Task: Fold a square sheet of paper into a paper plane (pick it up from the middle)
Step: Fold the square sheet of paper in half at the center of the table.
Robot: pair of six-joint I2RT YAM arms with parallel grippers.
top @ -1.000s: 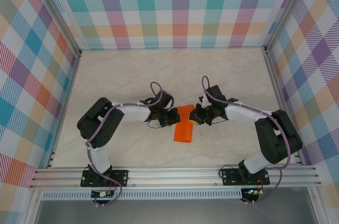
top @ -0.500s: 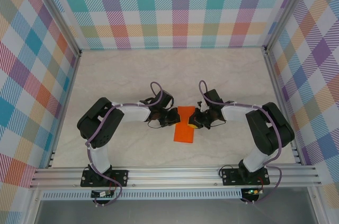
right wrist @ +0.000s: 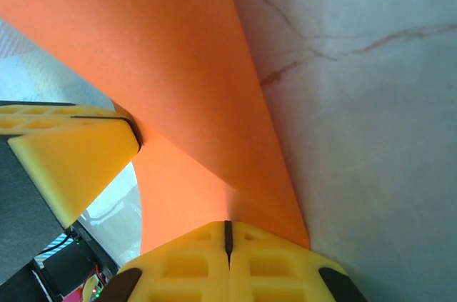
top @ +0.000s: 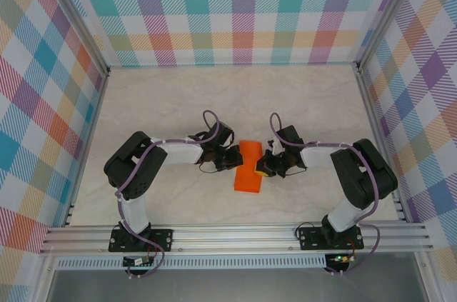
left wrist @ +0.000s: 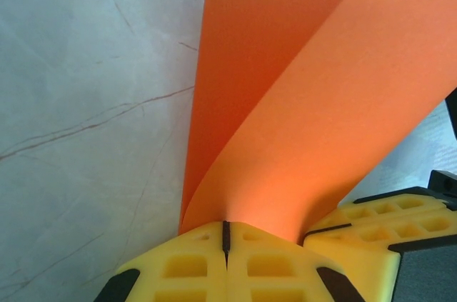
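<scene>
PAPER: the square sheet of paper [top: 249, 166] is bowing up in a loose curl right between both grippers, over the marble table [top: 171, 102] | LEFT: left gripper [left wrist: 225, 234] is clenching the sheet's edge, fingers pressed together | RIGHT: right gripper [right wrist: 228, 234] is pinching the opposite edge, just beside the left one

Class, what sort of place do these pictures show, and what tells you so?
Probably a robot test cell: a marble-look tabletop fenced by an aluminium frame, checked backdrop walls, and a left arm and right arm bolted at its near edge, holding an orange sheet of paper.
</scene>
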